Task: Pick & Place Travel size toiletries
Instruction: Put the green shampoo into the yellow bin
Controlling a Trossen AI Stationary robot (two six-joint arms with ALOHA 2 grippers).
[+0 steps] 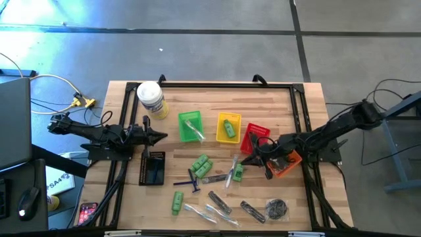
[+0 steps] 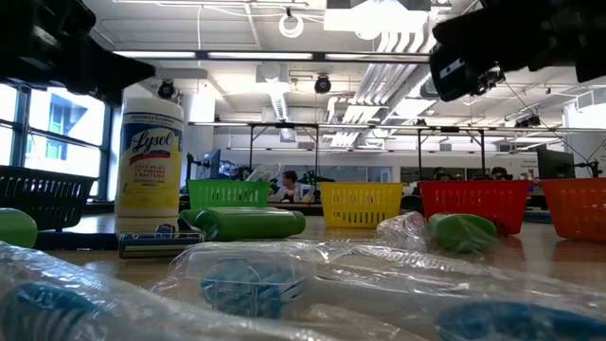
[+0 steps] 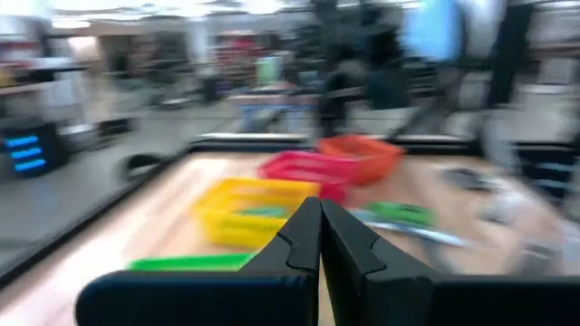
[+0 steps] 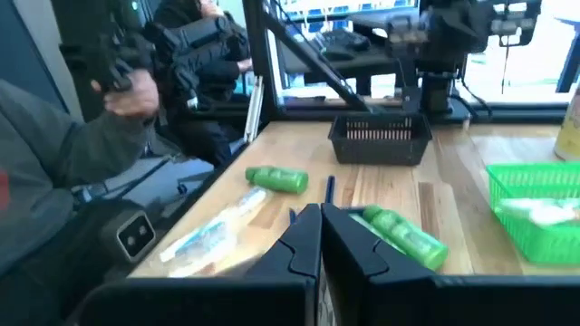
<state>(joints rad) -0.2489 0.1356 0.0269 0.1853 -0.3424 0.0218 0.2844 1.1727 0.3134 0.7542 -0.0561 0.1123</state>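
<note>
The travel size toiletries lie scattered on the near half of the table: green bottles (image 1: 200, 164) (image 1: 176, 202) (image 1: 237, 172), a dark blue razor (image 1: 193, 181), dark grey pieces (image 1: 218, 201) (image 1: 252, 209), clear packets (image 1: 197, 210) and a round dark pouch (image 1: 276, 209). The yellow basket (image 1: 229, 127) holds a green bottle. A clear packet lies in the green basket (image 1: 191, 125). My right gripper (image 1: 243, 160) is shut and empty, pointing toward the table's left above the wood beside the red basket (image 1: 255, 137). At the table's left edge my left gripper (image 1: 164, 137) is moving, shut.
A big white jar (image 1: 151, 99) stands at the far left. A black basket (image 1: 152, 168) sits near the left arm, and an orange basket (image 1: 286, 163) lies under the right arm. A black frame rims the table. A person (image 4: 82, 154) sits beyond the table's near edge.
</note>
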